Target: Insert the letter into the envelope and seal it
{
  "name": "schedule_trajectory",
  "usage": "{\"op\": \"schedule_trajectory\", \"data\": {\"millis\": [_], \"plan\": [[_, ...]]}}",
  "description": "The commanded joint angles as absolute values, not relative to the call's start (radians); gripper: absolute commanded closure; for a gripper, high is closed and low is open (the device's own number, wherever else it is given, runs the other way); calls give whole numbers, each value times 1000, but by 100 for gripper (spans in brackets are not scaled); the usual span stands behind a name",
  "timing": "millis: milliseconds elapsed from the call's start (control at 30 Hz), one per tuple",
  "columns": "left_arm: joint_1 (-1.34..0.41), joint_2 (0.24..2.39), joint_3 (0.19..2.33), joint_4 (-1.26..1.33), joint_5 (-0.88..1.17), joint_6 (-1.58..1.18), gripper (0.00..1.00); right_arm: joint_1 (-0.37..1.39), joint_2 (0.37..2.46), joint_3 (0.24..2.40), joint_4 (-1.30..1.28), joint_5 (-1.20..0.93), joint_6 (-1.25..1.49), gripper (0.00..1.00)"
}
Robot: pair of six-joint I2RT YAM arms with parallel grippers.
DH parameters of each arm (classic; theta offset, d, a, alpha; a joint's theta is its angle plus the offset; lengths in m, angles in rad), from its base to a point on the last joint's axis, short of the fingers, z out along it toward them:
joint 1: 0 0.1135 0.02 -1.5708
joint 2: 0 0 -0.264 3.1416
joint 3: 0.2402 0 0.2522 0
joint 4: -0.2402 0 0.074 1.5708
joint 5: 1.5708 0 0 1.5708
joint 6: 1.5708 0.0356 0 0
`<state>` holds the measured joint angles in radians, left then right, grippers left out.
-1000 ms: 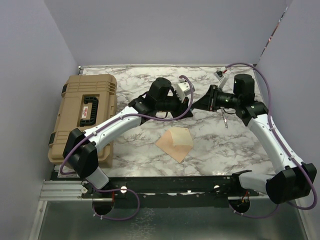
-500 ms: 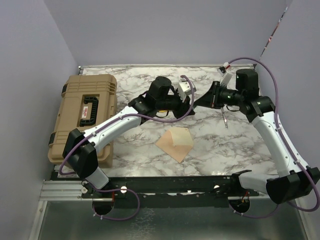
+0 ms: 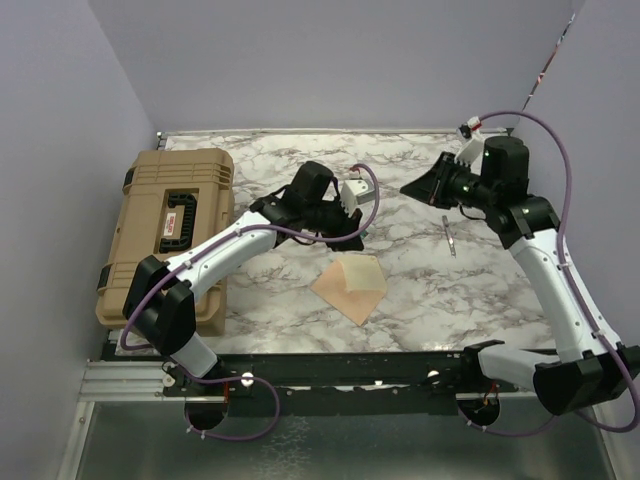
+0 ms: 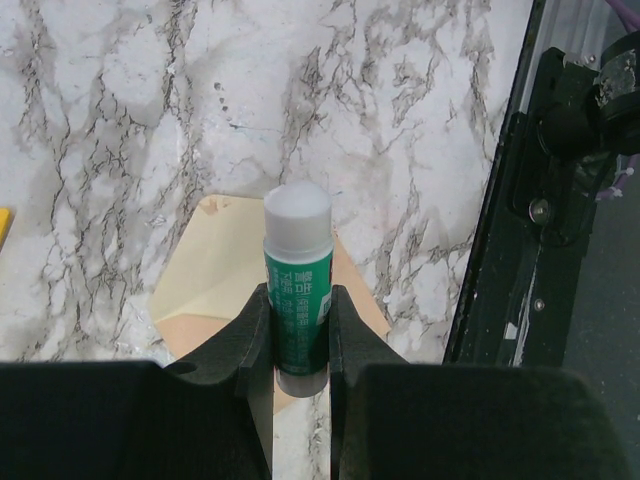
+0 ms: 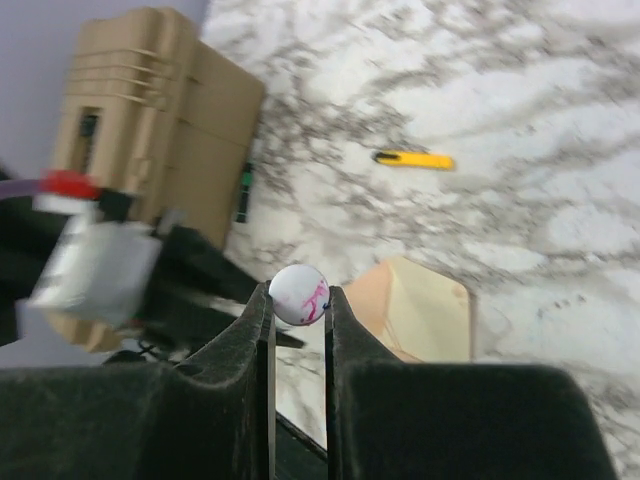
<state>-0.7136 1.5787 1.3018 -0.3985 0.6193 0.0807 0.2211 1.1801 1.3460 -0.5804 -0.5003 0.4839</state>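
The envelope (image 3: 350,285) lies open on the marble table (image 3: 480,290), its cream inside up; it also shows in the left wrist view (image 4: 215,265) and the right wrist view (image 5: 425,310). No separate letter sheet shows; I cannot tell whether it is inside. My left gripper (image 3: 362,228) (image 4: 298,298) is shut on a green glue stick (image 4: 298,255) with a white tip, held above the envelope's far side. My right gripper (image 3: 405,190) (image 5: 298,300) is shut on a small round white cap (image 5: 298,290) with pink marks, raised to the right of the left gripper.
A tan hard case (image 3: 170,225) stands at the left. A thin grey stick (image 3: 450,238) lies on the table right of centre. A yellow pen-like thing (image 5: 413,159) and a black marker (image 5: 244,192) lie near the case. A black rail (image 3: 350,368) runs along the near edge.
The two grippers were tip to tip. My right gripper has pulled back to the right and up with the cap. My left gripper has swung down toward the envelope with the glue stick.
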Motion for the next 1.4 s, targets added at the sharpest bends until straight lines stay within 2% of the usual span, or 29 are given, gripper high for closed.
{"op": "schedule_trajectory", "data": {"millis": [0,300,567,700,867,1267,1367], "plan": [[-714,1540,1304,-368,597,79,100,223,1211,1175,-519,-295,444,100],[-712,1502,1255,-281,542,20,100,305,1420,1047,-495,131,445,100],[-713,1467,1216,-157,510,-66,100,367,1521,891,-233,388,496,100],[-712,1471,1224,-126,505,-83,100,372,1537,793,-78,436,497,100],[-711,1473,1220,-105,508,-94,100,372,1615,795,-79,432,517,99],[-710,1471,1206,-87,501,-104,100,373,1635,792,-131,414,534,63],[-710,1470,1207,-85,499,-104,100,372,1618,804,-157,405,534,61]]}}
